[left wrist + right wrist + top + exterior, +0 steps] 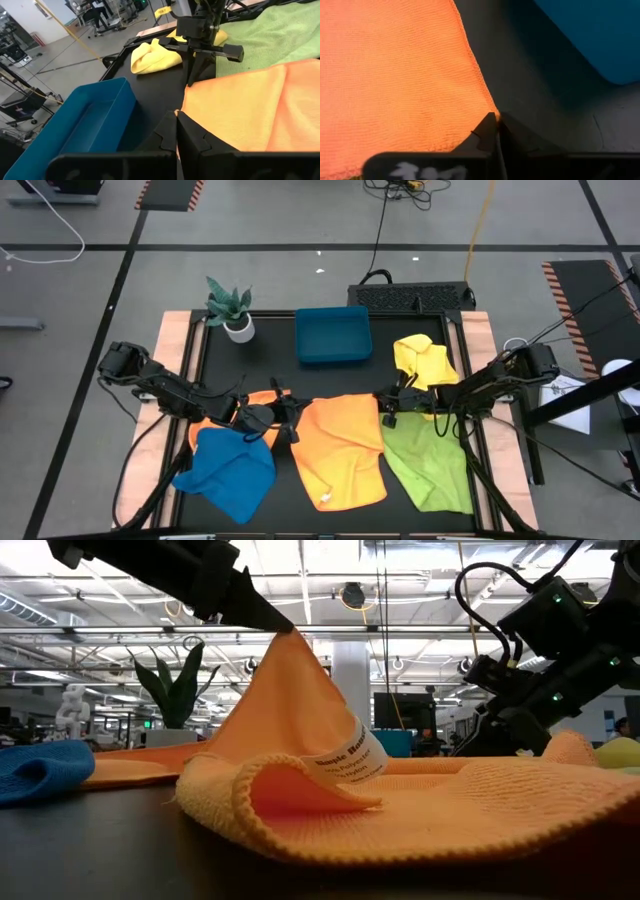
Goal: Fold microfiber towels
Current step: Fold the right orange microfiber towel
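A knitted, fuzzy weave is being shown by the orange towel (395, 70) — soft matt cloth (a printed fabric label (345, 762) is sewn on). The tray (75, 120) is looking like smooth plastic — the table top (535, 95) matt black.

Towels on my table, five in all, counted by colour:

- Orange: two. One large orange towel (342, 448) lies spread at the middle; a second orange towel (222, 417) shows only as a strip, mostly under my left arm and the blue one.
- Blue: one blue towel (228, 470), at my left near corner.
- Lime green: one green towel (430, 463), on my right.
- Yellow: one yellow towel (424, 362), bunched, at the far right.

Trays: one teal tray (333, 335).
Potted plants: one potted plant (233, 309).
Arms of mine: two, one gripper each.
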`<state>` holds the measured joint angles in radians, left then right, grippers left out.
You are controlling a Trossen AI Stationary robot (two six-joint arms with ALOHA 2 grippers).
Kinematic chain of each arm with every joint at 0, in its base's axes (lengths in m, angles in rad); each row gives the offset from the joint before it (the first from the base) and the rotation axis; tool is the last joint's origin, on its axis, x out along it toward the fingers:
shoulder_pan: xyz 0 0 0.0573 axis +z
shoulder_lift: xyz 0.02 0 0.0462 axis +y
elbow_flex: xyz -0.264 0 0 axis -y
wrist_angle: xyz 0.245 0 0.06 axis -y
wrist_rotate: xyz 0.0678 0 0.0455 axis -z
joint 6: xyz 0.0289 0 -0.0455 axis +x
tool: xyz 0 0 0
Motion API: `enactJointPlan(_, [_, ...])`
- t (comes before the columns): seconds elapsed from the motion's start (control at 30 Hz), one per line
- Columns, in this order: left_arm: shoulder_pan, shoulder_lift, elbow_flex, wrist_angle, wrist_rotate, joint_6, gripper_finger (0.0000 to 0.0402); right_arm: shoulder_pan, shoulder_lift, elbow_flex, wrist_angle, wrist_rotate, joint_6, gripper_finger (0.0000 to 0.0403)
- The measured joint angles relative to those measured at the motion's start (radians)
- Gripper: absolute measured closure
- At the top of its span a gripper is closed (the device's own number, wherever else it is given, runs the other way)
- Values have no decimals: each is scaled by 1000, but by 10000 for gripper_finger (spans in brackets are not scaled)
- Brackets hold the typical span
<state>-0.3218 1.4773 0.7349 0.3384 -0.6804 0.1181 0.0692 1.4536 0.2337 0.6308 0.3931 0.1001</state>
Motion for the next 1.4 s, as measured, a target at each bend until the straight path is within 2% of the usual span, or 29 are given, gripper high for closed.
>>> enactJointPlan(0.33, [0,0,0,0,0,0,397,0,-2,0,12,-1,14,402])
enactJointPlan(0.47, [0,0,0,3,-1,7,398,0,-41,-1,22,-2,13,402])
enactJointPlan(0.73, [-6,-14,0,4,-46,26,399,20,-226,-1,24,-5,-26,402])
enactJointPlan(1.17, [-61,-108,0,4,-179,114,397,109,-515,-1,20,-4,-117,403])
enactJointPlan(1.4, [-77,-147,0,32,-192,165,399,156,-636,5,68,-4,-172,403])
